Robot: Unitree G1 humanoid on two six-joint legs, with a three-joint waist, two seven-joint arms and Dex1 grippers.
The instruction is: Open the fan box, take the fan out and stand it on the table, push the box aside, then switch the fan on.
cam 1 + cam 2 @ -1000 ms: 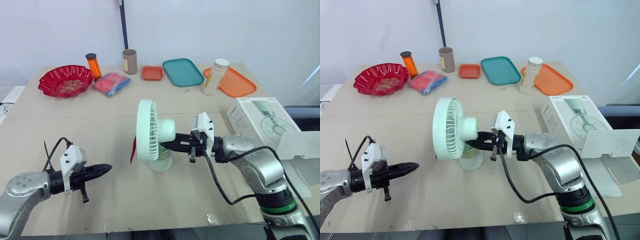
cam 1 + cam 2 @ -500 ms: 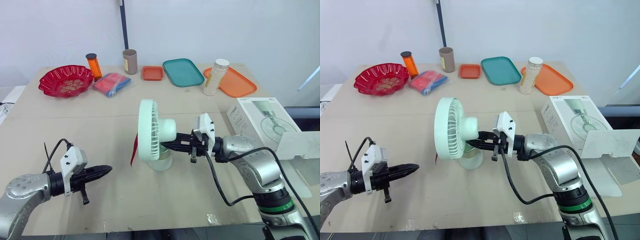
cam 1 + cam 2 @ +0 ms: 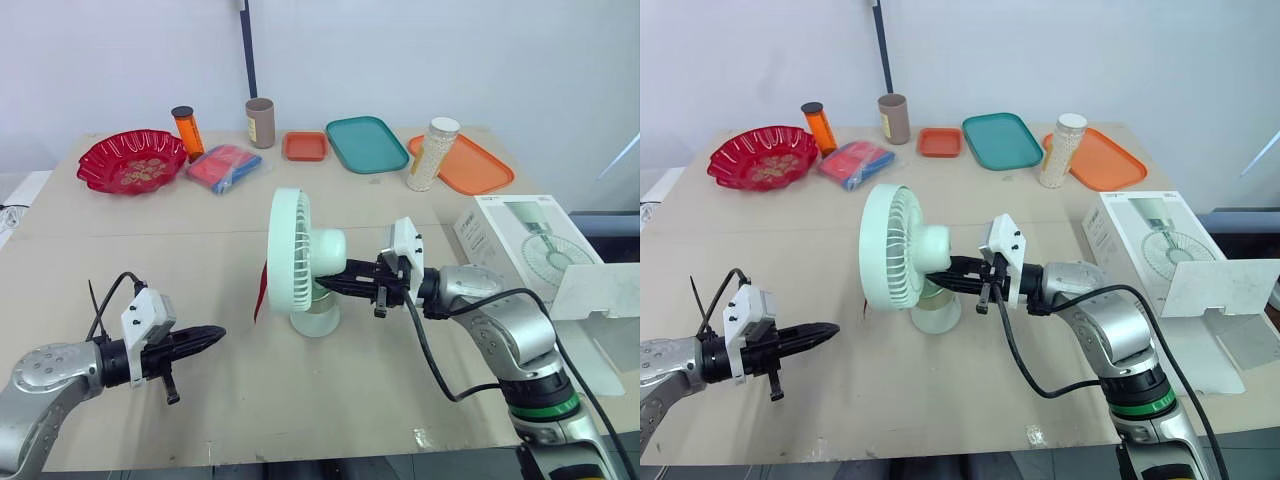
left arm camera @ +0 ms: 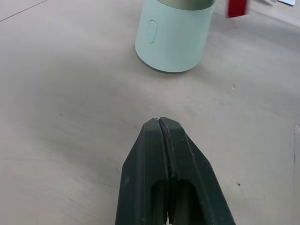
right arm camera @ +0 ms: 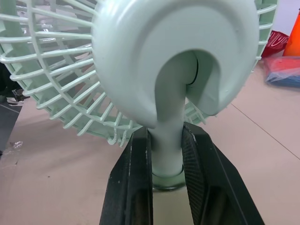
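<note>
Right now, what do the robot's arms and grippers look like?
Both arms are rounded silver-grey shells. The right arm has a green ring and a looping black cable; the left arm a black cable. White boxy mounts sit on both wrists. The left gripper and right gripper each have two tapered black fingers.

Bright, even light; the fan (image 3: 300, 255) casts a soft shadow.

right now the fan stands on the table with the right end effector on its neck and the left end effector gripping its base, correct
Not the left end effector: it is shut on nothing, apart from the fan base, as the left wrist view shows. The rest holds: the right end effector clamps the neck.
</note>
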